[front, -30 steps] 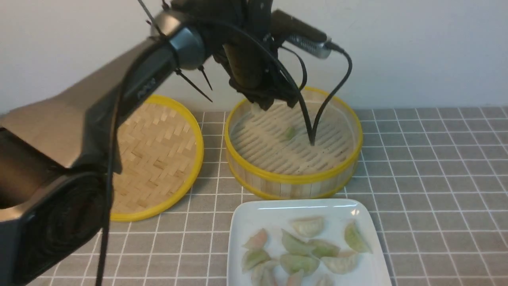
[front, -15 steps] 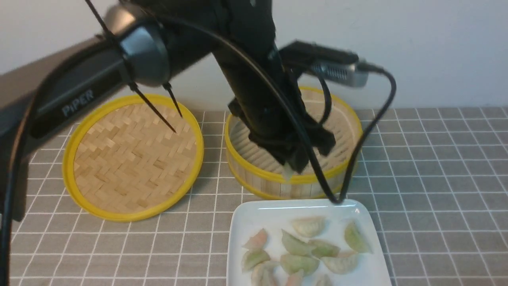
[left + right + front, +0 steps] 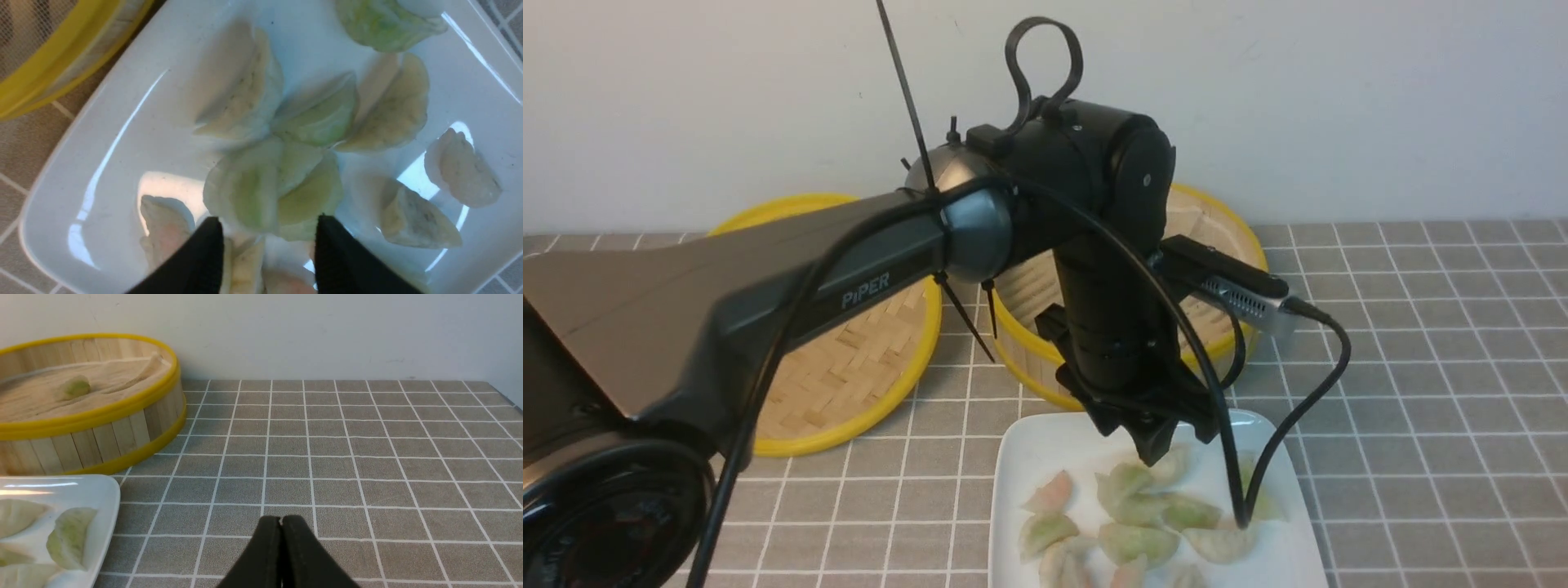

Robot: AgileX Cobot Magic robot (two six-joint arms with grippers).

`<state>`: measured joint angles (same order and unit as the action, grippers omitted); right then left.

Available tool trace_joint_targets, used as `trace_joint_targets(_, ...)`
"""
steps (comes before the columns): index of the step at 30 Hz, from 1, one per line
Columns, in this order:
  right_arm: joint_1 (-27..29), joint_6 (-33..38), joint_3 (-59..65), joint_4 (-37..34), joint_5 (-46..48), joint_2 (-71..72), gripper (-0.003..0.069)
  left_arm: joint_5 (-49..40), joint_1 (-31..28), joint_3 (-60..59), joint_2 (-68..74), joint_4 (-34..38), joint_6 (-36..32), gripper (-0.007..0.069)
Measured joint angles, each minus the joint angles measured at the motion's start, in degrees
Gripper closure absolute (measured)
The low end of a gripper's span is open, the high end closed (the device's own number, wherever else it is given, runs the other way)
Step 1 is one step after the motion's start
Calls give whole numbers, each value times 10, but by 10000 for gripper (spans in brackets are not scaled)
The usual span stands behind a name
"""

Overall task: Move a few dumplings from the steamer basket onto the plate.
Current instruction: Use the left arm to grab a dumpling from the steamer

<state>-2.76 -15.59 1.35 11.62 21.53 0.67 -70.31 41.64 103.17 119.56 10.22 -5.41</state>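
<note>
The grey tiled counter [image 3: 1421,367] is carrying the steamer basket [image 3: 102,416] and, just in front of it, the plate [image 3: 1045,445]. The left hand [image 3: 269,241] is hanging spread over the plate's pile, with a pale-green dumpling [image 3: 245,192] lying just beyond its tips. The right hand [image 3: 281,522] is pressing together on nothing over the counter, and a second green dumpling [image 3: 75,387] is sitting in the basket.

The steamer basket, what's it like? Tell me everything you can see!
The steamer basket is round, with bright yellow rims at top and bottom and a wall of upright pale wooden slats. Its floor looks slatted and pale. It stands upright and open on the grey checked tablecloth, beside the white plate. One small green dumpling lies inside.
</note>
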Motion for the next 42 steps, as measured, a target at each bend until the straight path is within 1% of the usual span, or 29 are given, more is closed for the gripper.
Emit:
trace_joint_targets(1, 0, 0, 0, 0, 0, 0, 673, 0, 0, 3, 0, -2, 4, 226)
trace_joint_targets(2, 0, 0, 0, 0, 0, 0, 673, 1, 0, 6, 0, -6, 10, 210)
trace_joint_targets(3, 0, 0, 0, 0, 0, 0, 673, 4, 0, 15, 0, -14, 27, 185)
trace_joint_targets(4, 0, 0, 0, 0, 0, 0, 673, 11, -1, 25, 0, -25, 47, 176)
trace_joint_targets(5, 0, 0, 0, 0, 0, 0, 673, 13, -1, 25, 0, -28, 54, 176)
trace_joint_targets(6, 0, 0, 0, 0, 0, 0, 673, 37, -4, 47, 2, -56, 86, 174)
trace_joint_targets(7, 0, 0, 0, 0, 0, 0, 673, 49, -8, 60, 4, -68, 103, 174)
trace_joint_targets(11, 0, 0, 0, 0, 0, 0, 673, 94, -31, 131, 32, -102, 127, 177)
trace_joint_targets(13, 0, 0, 0, 0, 0, 0, 673, 109, -49, 185, 67, -108, 130, 177)
trace_joint_targets(19, 0, 0, 0, 0, 0, 0, 673, 147, -85, 293, 169, -112, 127, 177)
trace_joint_targets(26, 0, 0, 0, 0, 0, 0, 673, 187, -94, 313, 229, -116, 108, 177)
trace_joint_targets(42, 0, 0, 0, 0, 0, 0, 673, 184, -93, 314, 264, -128, 103, 177)
